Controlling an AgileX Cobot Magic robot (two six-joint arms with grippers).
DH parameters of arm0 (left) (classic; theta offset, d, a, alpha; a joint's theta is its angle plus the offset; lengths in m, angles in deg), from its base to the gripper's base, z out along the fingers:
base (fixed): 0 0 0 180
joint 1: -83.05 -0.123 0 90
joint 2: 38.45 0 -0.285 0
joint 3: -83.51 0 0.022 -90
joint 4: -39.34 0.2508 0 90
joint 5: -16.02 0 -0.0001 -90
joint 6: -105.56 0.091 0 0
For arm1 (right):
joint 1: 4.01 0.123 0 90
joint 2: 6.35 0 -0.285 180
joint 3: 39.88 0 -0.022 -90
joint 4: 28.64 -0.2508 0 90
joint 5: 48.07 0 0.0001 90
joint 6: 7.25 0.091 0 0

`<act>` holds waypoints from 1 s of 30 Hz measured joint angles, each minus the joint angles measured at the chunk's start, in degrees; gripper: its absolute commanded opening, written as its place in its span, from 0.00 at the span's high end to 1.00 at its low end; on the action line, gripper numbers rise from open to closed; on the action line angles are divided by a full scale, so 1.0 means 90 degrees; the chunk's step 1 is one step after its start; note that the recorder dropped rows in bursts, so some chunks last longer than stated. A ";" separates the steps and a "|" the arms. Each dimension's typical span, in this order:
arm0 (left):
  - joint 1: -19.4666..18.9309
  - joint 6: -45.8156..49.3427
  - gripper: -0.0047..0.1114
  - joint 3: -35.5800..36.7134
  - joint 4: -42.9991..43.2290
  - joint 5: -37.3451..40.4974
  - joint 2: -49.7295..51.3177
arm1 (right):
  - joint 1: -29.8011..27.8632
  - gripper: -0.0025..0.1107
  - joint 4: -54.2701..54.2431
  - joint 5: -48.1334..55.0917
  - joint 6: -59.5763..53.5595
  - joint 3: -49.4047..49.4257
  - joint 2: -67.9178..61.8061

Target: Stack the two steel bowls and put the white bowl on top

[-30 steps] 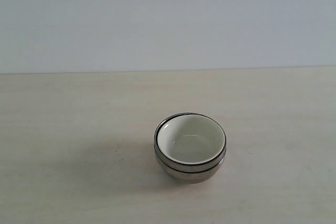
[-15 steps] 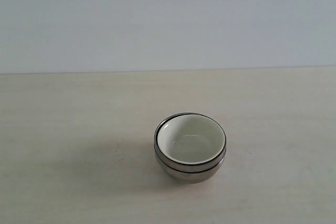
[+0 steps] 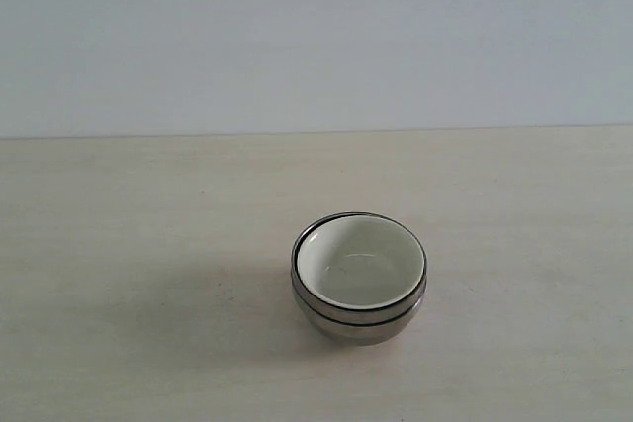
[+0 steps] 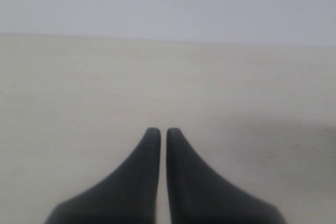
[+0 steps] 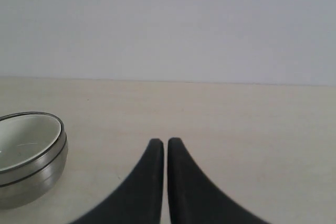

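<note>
The two steel bowls (image 3: pixel 358 321) sit nested on the pale wooden table, a little right of the middle of the exterior view. The white bowl (image 3: pixel 361 262) rests inside the upper steel bowl, its cream inside facing up. In the right wrist view the same stack shows: the steel bowls (image 5: pixel 37 174) and the white bowl (image 5: pixel 26 137) in them. My right gripper (image 5: pixel 165 141) is shut, empty, and stands apart from the stack. My left gripper (image 4: pixel 159 130) is shut and empty above bare table; no bowl shows in its view. Neither arm appears in the exterior view.
The light wooden table (image 3: pixel 148 244) runs back to a plain pale wall (image 3: pixel 316 37). Nothing else stands on it. A faint shadow lies on the table (image 4: pixel 294 140) in the left wrist view.
</note>
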 measured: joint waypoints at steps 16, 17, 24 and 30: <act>0.0000 0.0000 0.93 0.0000 0.0000 0.0000 0.0000 | 0.0000 0.98 0.0000 0.1062 -0.0169 0.0000 0.0000; 0.0000 0.0000 0.93 0.0000 0.0000 0.0000 0.0000 | 0.0000 0.98 0.0000 0.1096 -0.0208 0.0000 0.0000; 0.0000 0.0000 0.93 0.0000 0.0000 0.0000 0.0000 | 0.0000 0.98 0.0000 0.1162 -0.0243 0.0000 0.0000; 0.0000 0.0000 0.93 0.0000 0.0000 0.0000 0.0000 | 0.0000 0.98 0.0000 0.1164 -0.0243 0.0000 0.0000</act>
